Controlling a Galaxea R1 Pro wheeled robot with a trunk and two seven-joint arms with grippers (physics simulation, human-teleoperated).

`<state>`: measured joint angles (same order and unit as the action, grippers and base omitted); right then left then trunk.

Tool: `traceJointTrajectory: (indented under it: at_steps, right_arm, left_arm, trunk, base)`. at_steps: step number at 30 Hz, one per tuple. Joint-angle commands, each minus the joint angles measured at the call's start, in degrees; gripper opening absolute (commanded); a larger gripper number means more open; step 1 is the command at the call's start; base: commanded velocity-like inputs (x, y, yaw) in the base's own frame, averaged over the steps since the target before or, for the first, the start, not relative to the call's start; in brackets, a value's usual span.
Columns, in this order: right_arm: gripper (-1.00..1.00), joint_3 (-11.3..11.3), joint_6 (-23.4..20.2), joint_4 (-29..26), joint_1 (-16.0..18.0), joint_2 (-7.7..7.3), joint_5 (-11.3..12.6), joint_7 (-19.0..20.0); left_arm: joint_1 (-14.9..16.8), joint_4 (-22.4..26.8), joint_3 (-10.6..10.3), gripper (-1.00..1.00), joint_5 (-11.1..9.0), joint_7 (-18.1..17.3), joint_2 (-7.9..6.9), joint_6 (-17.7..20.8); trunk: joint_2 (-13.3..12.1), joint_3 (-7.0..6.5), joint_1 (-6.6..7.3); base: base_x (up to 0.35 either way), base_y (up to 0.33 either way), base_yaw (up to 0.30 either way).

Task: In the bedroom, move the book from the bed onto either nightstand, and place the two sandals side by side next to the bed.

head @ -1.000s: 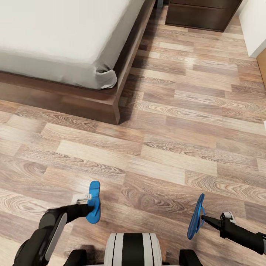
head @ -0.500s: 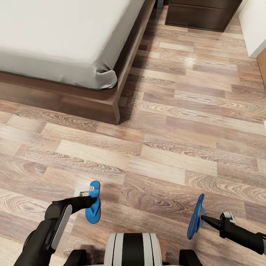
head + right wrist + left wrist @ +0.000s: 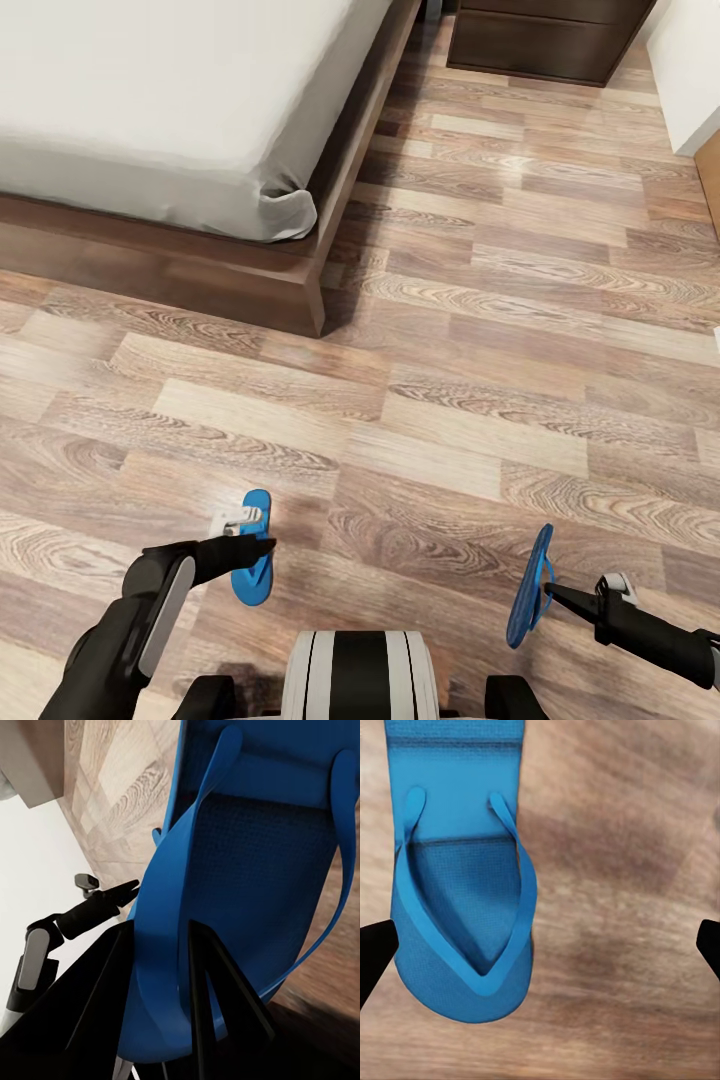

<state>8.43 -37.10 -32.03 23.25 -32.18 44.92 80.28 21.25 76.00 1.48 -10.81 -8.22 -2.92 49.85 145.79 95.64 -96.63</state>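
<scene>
Two bright blue flip-flops, thin straps, no readable marks. One sandal (image 3: 250, 548) flat on floor (image 3: 450, 420), well short of bed (image 3: 150, 120), below spread-open left gripper (image 3: 245, 535). Other sandal (image 3: 528, 585) on edge, pinched in right gripper (image 3: 552, 595).

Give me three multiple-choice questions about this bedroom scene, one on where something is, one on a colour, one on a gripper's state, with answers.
1. Where is the left sandal?
A. flat on the floor
B. on the bed
C. on the nightstand

2. What colour are the sandals?
A. red
B. blue
C. grey

3. What is the right gripper doing?
A. hanging open with nothing in it
B. shut on the right sandal
C. resting on the mattress

Answers: 1 A, it lies sole-down on the planks between the open fingers of the left gripper. 2 B, both are bright blue. 3 B, the right wrist view shows its fingers pinching the sandal, which hangs on edge.
</scene>
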Motion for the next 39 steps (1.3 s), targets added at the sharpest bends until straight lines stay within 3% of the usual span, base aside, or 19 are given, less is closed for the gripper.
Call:
traceJointTrajectory:
  at_steps: [1,15,25,34,39]
  right_arm:
    - [-1.0,0.36,-0.61,0.03,0.04,-0.07,0.52,0.11]
    - [-1.0,0.36,-0.61,0.03,0.04,-0.07,0.52,-0.03]
    - [-1.0,0.36,-0.61,0.03,0.04,-0.07,0.52,-0.03]
    - [-1.0,0.36,-0.61,0.03,0.04,-0.07,0.52,-0.03]
    - [-1.0,0.36,-0.61,0.03,0.04,-0.07,0.52,-0.03]
  left_arm:
    - [0.02,0.04,0.08,1.0,-0.04,-0.21,0.01,0.28]
    - [0.02,0.01,0.11,1.0,0.12,-0.04,0.03,0.0]
    - [0.02,-3.53,0.01,1.0,0.26,0.18,0.1,-7.26]
    - [0.02,-3.96,-0.34,1.0,0.05,7.18,0.32,-9.29]
    - [0.02,-4.06,-0.4,1.0,-0.05,7.8,0.32,-10.42]
  trunk:
    - [0.01,0.03,0.01]
    - [0.16,2.47,-0.27]
    - [0.16,2.47,-0.27]
    - [0.16,2.47,-0.27]
    - [0.16,2.47,-0.27]
  base:
    - [0.0,0.0,0.0]
    - [0.0,0.0,0.0]
    - [0.0,0.0,0.0]
    - [0.0,0.0,0.0]
    - [0.0,0.0,0.0]
